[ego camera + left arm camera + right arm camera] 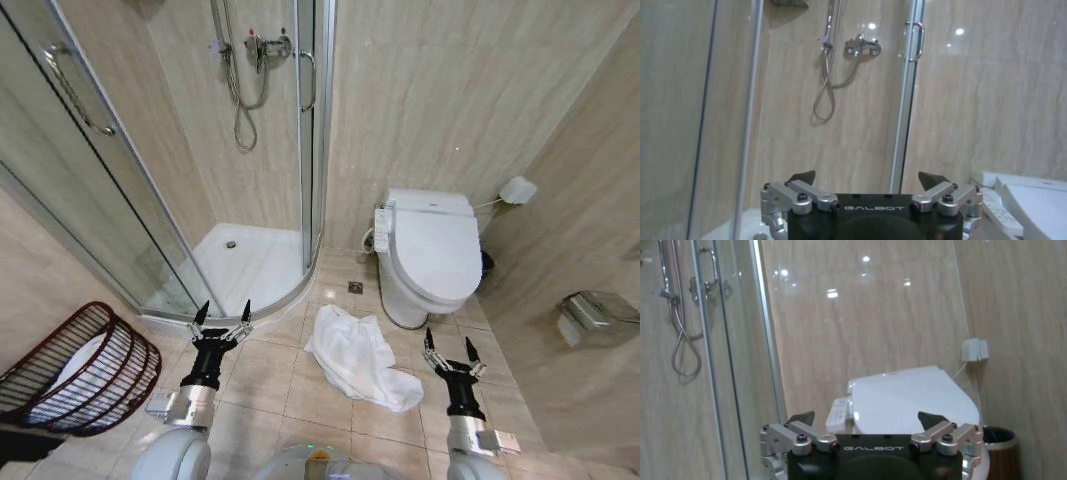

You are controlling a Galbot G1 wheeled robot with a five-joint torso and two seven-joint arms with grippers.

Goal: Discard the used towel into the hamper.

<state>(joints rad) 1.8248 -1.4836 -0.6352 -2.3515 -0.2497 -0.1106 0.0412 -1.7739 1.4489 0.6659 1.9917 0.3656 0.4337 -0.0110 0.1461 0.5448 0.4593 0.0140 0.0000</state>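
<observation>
A crumpled white towel point(358, 358) lies on the tiled floor in the head view, between the shower and the toilet. The hamper point(95, 385), a dark red-brown wire basket with something white inside, stands at the far left against the wall. My left gripper point(222, 316) is held up open, left of the towel and right of the hamper, holding nothing. My right gripper point(453, 347) is also open and empty, just right of the towel. In the wrist views, the left gripper point(867, 178) faces the shower and the right gripper point(867, 418) faces the toilet.
A glass corner shower stall point(230, 150) with a raised white tray fills the left back. A white toilet point(430, 250) stands at the right back, with a small dark bin point(997, 447) beside it. A paper holder point(598, 315) hangs on the right wall.
</observation>
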